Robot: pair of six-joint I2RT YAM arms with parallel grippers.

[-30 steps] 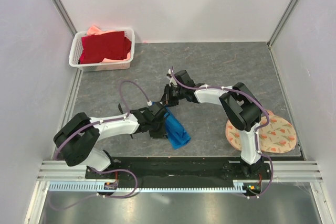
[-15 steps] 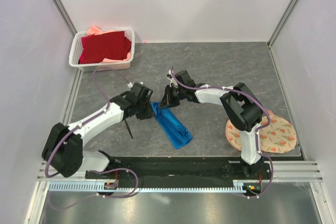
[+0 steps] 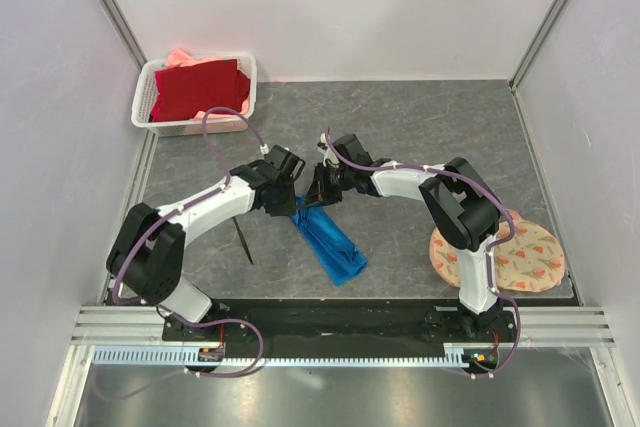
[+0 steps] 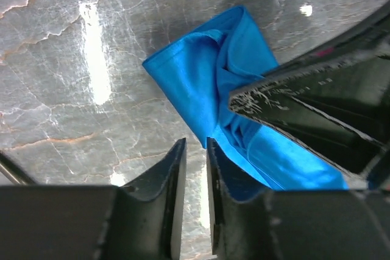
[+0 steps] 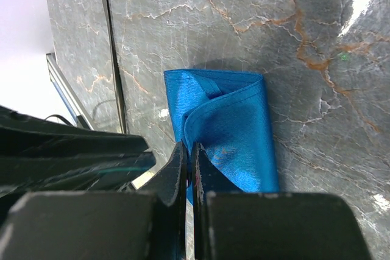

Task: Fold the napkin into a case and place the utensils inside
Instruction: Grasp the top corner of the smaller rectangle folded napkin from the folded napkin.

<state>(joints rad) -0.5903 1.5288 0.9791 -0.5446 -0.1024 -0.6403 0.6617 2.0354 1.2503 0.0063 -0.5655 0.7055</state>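
The blue napkin (image 3: 335, 247) lies folded as a long narrow strip slanting toward the near right. It also shows in the left wrist view (image 4: 201, 71) and the right wrist view (image 5: 237, 126). My right gripper (image 3: 318, 194) (image 5: 189, 147) is shut on the edge of its upper layer at the far end. My left gripper (image 3: 293, 202) (image 4: 195, 144) hovers beside that same end, jaws nearly together with a thin gap and nothing between them. One black utensil (image 3: 244, 243) lies on the table left of the napkin. No other utensil shows.
A white basket (image 3: 190, 127) with a dark red cloth (image 3: 200, 87) stands at the far left. A round peach floral mat (image 3: 525, 257) lies at the near right, beside the right arm's base. Walls close in on both sides.
My left arm lifted off the napkin's middle and swung to its far end, beside the right gripper. The black utensil came into view on the table. The right gripper kept its grip.
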